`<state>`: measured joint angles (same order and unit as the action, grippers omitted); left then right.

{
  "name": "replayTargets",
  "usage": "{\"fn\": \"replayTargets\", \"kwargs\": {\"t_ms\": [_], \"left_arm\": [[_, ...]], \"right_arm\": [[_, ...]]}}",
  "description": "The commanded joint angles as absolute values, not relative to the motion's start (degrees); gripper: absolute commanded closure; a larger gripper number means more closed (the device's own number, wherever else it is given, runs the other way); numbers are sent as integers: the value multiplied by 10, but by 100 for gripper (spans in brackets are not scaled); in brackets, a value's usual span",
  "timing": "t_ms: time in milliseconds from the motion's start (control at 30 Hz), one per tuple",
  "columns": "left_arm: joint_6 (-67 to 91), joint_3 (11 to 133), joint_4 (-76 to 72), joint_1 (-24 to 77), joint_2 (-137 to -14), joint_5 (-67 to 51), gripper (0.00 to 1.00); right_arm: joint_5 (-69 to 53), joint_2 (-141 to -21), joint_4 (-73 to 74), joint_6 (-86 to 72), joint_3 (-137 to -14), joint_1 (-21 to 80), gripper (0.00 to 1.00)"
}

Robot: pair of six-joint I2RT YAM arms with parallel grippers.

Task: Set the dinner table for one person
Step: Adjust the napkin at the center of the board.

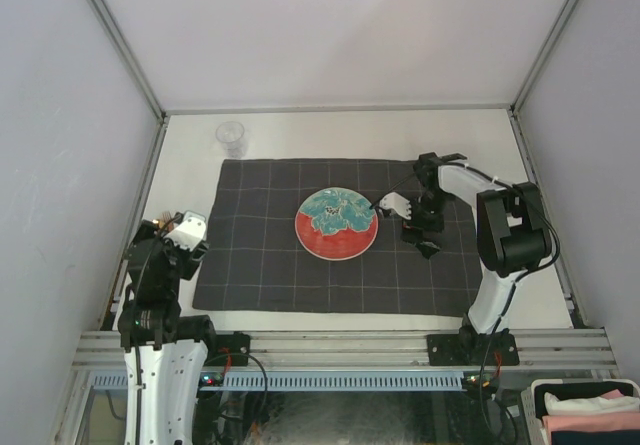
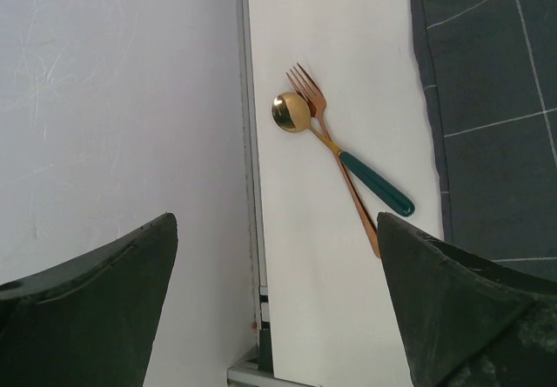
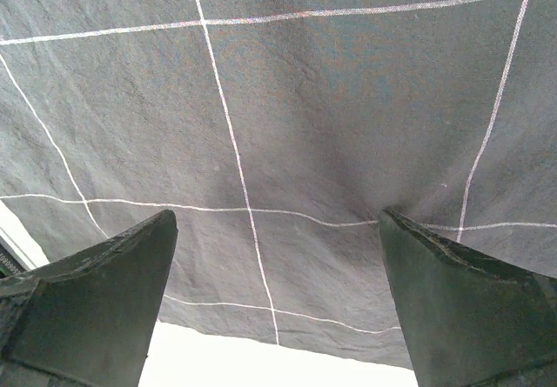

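Note:
The dinner table (image 1: pixel 330 135) is an off-white top with a dark grey checked cloth (image 1: pixel 260 265) spread on its middle. A red and teal plate (image 1: pixel 336 225) sits on the cloth's centre. My right gripper (image 1: pixel 420 241) is open and empty, low over the cloth just right of the plate; in the right wrist view (image 3: pixel 274 309) only cloth (image 3: pixel 305 100) lies between its fingers. My left gripper (image 2: pixel 278 313) is open and empty over the table's left strip. Ahead of it lie a copper fork (image 2: pixel 326 135) and a gold spoon with a green handle (image 2: pixel 374 183), crossed.
A clear glass (image 1: pixel 231 137) stands on the table at the back left, beyond the cloth. Grey rails (image 1: pixel 145 190) and white walls close the table in. A bin with folded cloths (image 1: pixel 585 410) sits off the table at the front right.

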<state>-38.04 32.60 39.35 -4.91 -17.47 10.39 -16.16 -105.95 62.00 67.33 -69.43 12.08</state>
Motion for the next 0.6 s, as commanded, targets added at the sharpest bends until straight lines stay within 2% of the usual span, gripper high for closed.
{"fn": "replayTargets", "kwargs": {"t_ms": [0, 567], "left_arm": [[-377, 342, 386, -54, -167, 116, 0], [-370, 342, 385, -54, -173, 122, 0]], "right_arm": [[-137, -1099, 606, 684, -686, 110, 0], [-114, -1143, 588, 696, -703, 97, 0]]}}
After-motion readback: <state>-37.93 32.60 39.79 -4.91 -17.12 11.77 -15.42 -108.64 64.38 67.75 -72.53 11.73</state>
